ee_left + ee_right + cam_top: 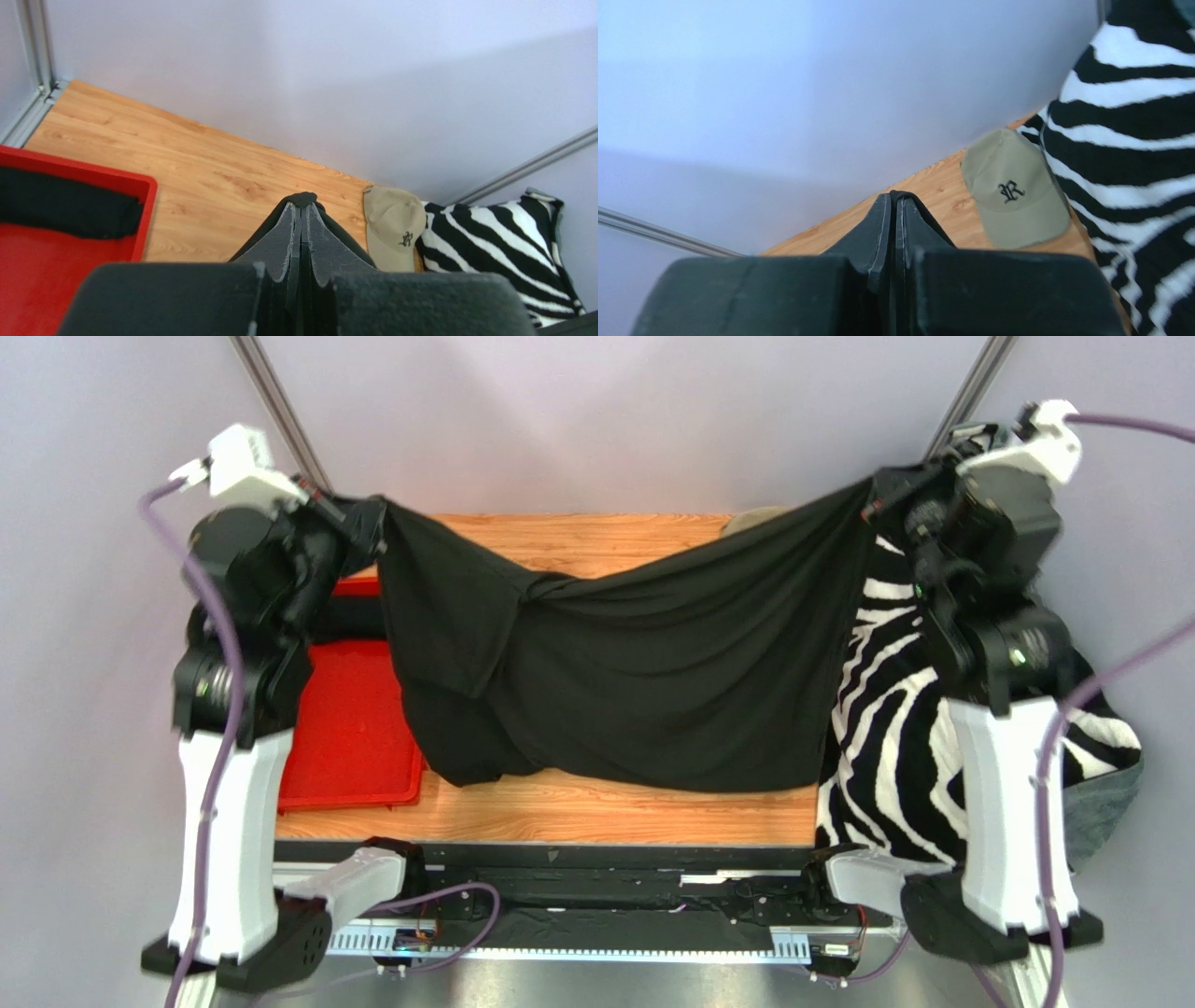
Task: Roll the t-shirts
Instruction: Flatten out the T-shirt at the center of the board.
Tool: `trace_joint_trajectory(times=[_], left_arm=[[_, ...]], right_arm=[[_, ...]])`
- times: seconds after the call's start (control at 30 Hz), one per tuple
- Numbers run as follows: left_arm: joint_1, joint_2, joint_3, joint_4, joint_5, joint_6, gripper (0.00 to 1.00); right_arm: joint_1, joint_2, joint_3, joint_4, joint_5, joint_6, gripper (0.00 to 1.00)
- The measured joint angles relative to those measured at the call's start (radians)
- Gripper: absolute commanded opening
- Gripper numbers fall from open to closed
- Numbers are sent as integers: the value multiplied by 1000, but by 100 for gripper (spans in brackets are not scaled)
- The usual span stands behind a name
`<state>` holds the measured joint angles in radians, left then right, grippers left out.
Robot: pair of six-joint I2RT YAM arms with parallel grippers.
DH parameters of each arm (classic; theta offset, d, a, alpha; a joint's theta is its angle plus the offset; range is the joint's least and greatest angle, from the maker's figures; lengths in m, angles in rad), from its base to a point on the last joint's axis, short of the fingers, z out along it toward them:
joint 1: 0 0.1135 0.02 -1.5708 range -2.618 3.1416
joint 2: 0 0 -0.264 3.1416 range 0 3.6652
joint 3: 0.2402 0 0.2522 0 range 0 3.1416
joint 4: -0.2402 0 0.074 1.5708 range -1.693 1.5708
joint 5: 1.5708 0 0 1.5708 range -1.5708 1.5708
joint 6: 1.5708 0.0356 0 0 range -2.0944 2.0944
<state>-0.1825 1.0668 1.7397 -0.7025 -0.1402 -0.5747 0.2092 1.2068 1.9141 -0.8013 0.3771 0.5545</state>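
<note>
A black t-shirt (631, 672) hangs stretched between both arms above the wooden table (561, 809), sagging in the middle with its lower edge near the tabletop. My left gripper (368, 518) is shut on its left corner; black cloth pokes out at the tips of that gripper (303, 204) in the left wrist view. High at the right, my right gripper (881, 493) is shut on the other corner, and a fold of black cloth shows between the closed tips of the right gripper (897, 199). A second black t-shirt (67, 206) lies in the red tray (42, 273).
The red tray (351, 735) sits at the table's left side, under the left arm. A beige cap (393, 225) lies at the back right, next to a zebra-striped cloth (898, 742) draped over the right edge. Pale walls enclose the table.
</note>
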Motion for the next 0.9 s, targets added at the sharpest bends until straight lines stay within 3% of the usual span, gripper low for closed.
trace_joint_trajectory(times=[0.2,0.37,0.43,0.5,0.57,0.67,0.9], left_arm=[[6,329,220,61,-1,-18,0],[49,653,618,73,47,-41,0],[75,766,787,90,74,-58,0],[101,813,859,109,105,-81,0],[122,800,835,126,130,-109,0],[145,689,642,175,159,-134,0],[148,230,-59,220,207,-158,0]], right_arm=[[-106,296,128,136,-161,39,0],[-175,630,505,167,-276,126,0],[-198,707,623,195,-305,164,0],[-221,716,648,219,-328,200,0],[-256,675,603,263,-345,229,0],[-312,529,410,303,-372,259,0],[-355,88,-219,356,-455,263,0]])
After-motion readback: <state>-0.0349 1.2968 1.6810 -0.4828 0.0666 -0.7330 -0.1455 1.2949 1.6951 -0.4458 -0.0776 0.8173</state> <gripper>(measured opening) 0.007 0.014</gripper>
